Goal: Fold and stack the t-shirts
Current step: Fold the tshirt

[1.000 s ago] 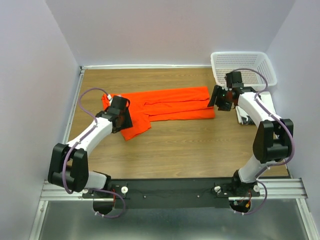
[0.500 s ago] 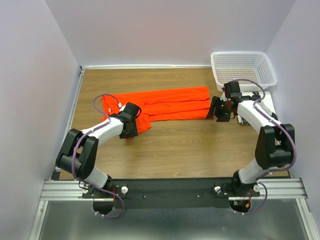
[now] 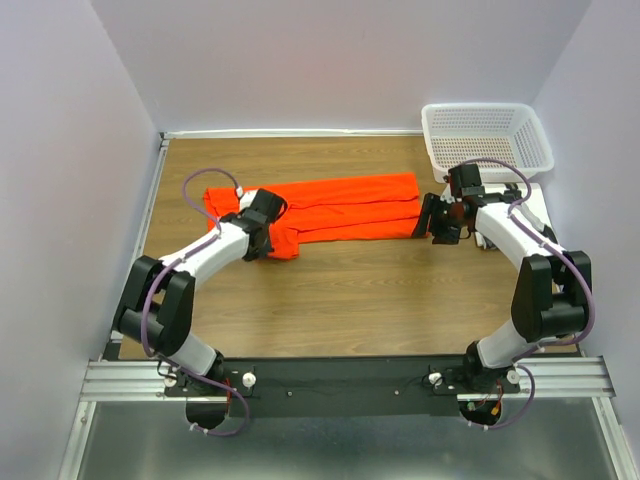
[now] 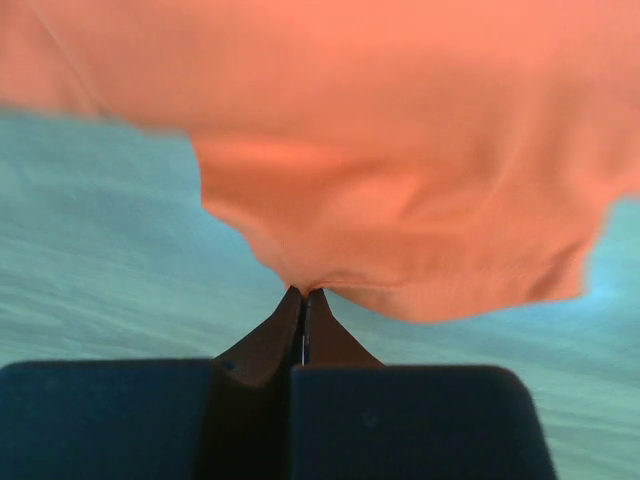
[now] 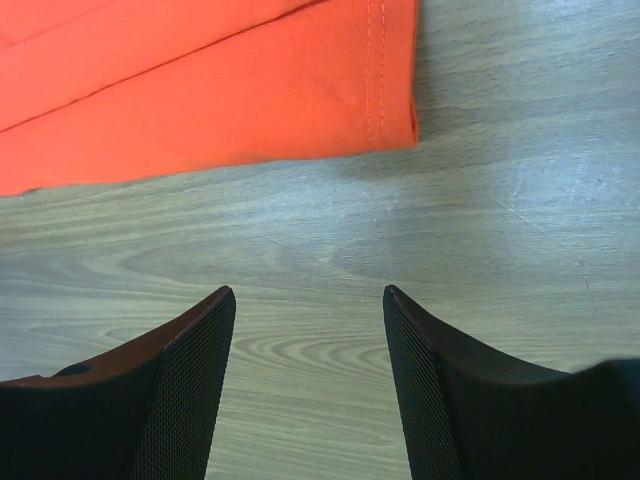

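An orange-red t-shirt lies folded into a long strip across the middle of the wooden table. My left gripper is over its left end. In the left wrist view the left gripper is shut on a pinch of the t-shirt, whose cloth hangs above the blurred table. My right gripper hovers open just off the strip's right end. In the right wrist view the right gripper has only bare wood between its fingers, and the t-shirt's hemmed corner lies ahead of them, apart.
A white mesh basket stands at the back right corner. A white flat board lies under the right arm, in front of the basket. Purple walls close in the table on three sides.
The left gripper has closed on the t-shirt's near-left flap. The right gripper shifted slightly towards the strip's end, then stayed still and open.
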Motion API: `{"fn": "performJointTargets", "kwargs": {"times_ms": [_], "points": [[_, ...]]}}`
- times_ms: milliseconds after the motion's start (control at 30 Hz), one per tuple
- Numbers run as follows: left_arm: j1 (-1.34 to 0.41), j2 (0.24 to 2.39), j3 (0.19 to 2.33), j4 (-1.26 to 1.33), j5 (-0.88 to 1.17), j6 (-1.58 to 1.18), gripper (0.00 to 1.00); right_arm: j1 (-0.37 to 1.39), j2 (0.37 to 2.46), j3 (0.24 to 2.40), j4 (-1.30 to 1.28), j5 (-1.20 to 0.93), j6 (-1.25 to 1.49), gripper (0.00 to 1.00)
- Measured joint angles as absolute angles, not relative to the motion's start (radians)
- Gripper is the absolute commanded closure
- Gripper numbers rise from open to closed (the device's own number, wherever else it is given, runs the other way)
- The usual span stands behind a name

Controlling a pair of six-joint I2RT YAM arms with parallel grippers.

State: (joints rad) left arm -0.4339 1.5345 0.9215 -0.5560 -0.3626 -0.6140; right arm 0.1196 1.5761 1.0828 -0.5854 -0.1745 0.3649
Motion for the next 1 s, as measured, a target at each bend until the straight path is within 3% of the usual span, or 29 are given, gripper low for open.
{"fn": "performJointTargets", "kwargs": {"times_ms": [200, 400, 700, 800, 900, 933, 1000], "points": [[-0.405, 1.601, 1.165, -0.546, -0.454, -0.538, 1.0, 0.12, 1.575, 1.083, -0.585, -0.177, 0.365, 0.32], [-0.332, 1.819, 1.392, -0.504, -0.508, -0.451, 1.0, 0.12, 1.561, 1.081, -0.584, -0.181, 0.365, 0.32], [-0.277, 2.013, 1.597, -0.452, -0.532, -0.377, 1.0, 0.12, 1.555, 1.081, -0.583, -0.182, 0.365, 0.32], [-0.271, 2.038, 1.622, -0.426, -0.531, -0.361, 0.91, 0.12, 1.555, 1.081, -0.583, -0.182, 0.366, 0.33], [-0.268, 2.06, 1.646, -0.404, -0.531, -0.349, 0.73, 0.12, 1.555, 1.081, -0.582, -0.182, 0.368, 0.33], [-0.268, 2.07, 1.656, -0.397, -0.53, -0.344, 0.63, 0.12, 1.555, 1.081, -0.581, -0.182, 0.369, 0.33], [-0.268, 2.082, 1.666, -0.385, -0.529, -0.336, 0.53, 0.12, 1.557, 1.082, -0.578, -0.182, 0.373, 0.33]]}}
